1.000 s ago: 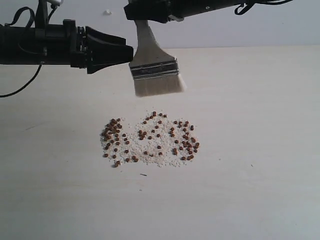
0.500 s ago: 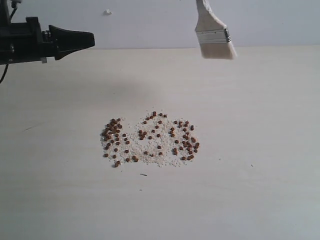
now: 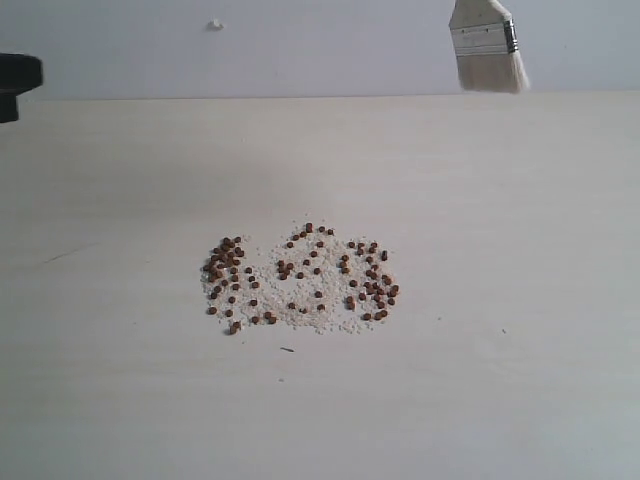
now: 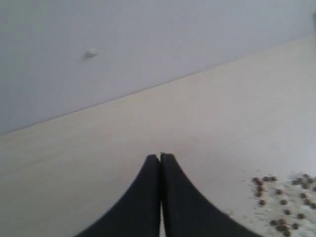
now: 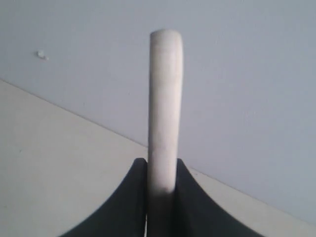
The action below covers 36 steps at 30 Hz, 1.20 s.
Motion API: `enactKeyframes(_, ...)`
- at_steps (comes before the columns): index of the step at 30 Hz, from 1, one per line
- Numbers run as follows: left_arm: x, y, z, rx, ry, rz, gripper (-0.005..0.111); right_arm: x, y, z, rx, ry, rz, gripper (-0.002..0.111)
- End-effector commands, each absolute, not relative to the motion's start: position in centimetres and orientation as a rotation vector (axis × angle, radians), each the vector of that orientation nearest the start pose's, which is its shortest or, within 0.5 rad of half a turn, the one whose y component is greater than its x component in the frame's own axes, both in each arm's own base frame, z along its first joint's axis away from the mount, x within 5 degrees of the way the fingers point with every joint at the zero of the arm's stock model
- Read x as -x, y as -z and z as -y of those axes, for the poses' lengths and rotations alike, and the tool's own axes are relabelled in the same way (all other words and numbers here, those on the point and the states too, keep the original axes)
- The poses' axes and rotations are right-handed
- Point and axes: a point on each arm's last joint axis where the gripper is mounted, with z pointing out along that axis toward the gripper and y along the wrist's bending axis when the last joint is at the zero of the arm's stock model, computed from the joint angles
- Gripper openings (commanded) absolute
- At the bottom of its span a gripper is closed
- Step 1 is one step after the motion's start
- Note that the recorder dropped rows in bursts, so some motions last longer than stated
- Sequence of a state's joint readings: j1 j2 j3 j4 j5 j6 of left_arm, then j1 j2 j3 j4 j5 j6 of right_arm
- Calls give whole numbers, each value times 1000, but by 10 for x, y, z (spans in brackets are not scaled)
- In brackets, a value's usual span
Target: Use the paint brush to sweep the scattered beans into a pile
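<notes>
so compared to a second ago the paint brush (image 3: 487,50) has gone from hanging right over the beans (image 3: 300,280) to way up and off to the side, and the left pincer (image 3: 15,80) has backed off to the frame edge. the bean patch itself looks the same.

right pincer (image 5: 162,165) is clamped on the brush, which sticks straight out from between its jaws, seen edge-on. left pincer is pressed together, nothing in it.

the brush is flat and wide, with a shiny metal ferrule (image 3: 484,36) and soft whitish bristles (image 3: 492,72). the beans are tiny round reddish-brown pellets on gritty white crumbs (image 3: 300,312), a loose flat patch on the pale matte desk (image 3: 500,250), well apart from both pincers.
</notes>
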<state>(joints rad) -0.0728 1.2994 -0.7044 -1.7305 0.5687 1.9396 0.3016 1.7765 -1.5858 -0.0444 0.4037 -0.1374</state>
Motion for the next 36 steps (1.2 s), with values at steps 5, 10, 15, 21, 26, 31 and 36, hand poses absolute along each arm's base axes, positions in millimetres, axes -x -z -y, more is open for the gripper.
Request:
enactKeyframes(5, -177, -290, 37, -312, 249, -1789, 0, -392, -361, -124, 439, -84, -2049, 0)
enactKeyframes(10, -124, -286, 24, -190, 189, -1673, 0, -377, -375, -134, 471, -105, -2036, 0)
enactKeyframes(15, -86, -281, 14, -72, 166, -1537, 0, -363, -387, -148, 513, -135, -1996, 0)
enactKeyframes(21, -58, -267, 8, 14, 206, -1421, 0, -350, -387, -167, 591, -108, -1906, 0)
enactKeyframes(26, -52, -247, 5, 91, 238, -1404, 0, -344, -371, -173, 608, -66, -1815, 0)
enactKeyframes(31, -54, -228, 4, 105, 232, -1446, 0, -342, -357, -172, 585, -69, -1768, 0)
enactKeyframes(36, -56, -213, 4, 106, 227, -1489, 0, -342, -347, -167, 613, 27, -1754, 0)
